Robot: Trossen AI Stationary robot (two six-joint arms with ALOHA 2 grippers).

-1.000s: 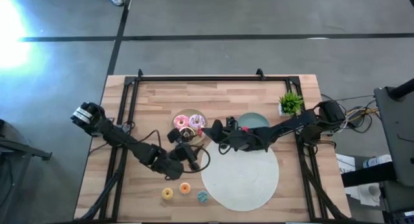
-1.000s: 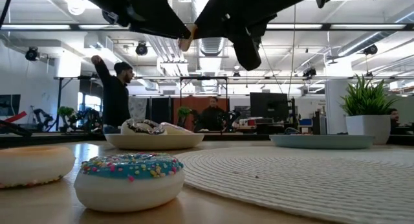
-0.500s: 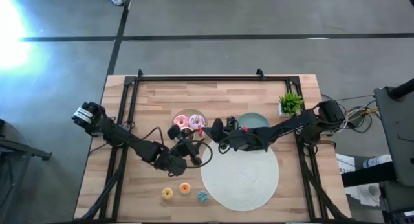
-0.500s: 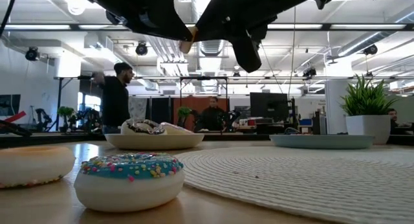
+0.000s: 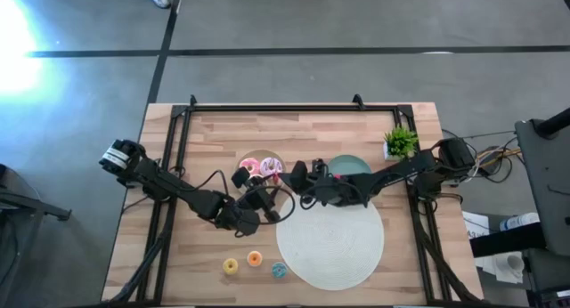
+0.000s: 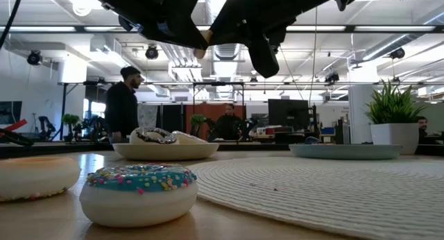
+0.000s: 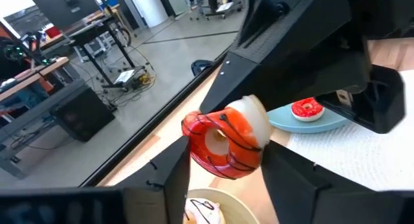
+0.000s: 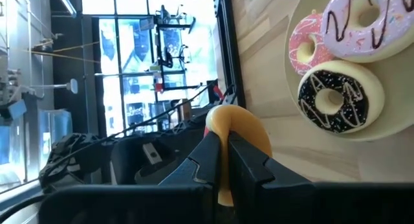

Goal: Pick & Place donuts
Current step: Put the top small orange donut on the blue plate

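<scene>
- One red-orange mini donut (image 7: 226, 143) is the piece in hand. It hangs in the air above the surface, just beside the beige plate (image 6: 166, 152), on that plate's side toward the white mat (image 5: 334, 241).
- My right jaws are clamped on its edge, holding it upright.
- My left jaws stand apart on either side of the same donut. I cannot see them pressing on it yet.
- I judge this to be a hand-over from right to left in mid-air.
- The next move calls for the left jaws to close squarely on the ring before the right ones let go, or it may drop.
- Three larger donuts lie on the beige plate: pink (image 8: 308, 46), purple-white (image 8: 362, 23) and brown-white (image 8: 333, 98).
- A red mini donut (image 7: 306, 109) sits on the teal plate (image 5: 352, 166), near the beige plate.
- Yellow (image 5: 231, 266), orange (image 5: 255, 259) and blue (image 5: 279, 271) minis wait on the surface, well apart from the beige plate.
</scene>
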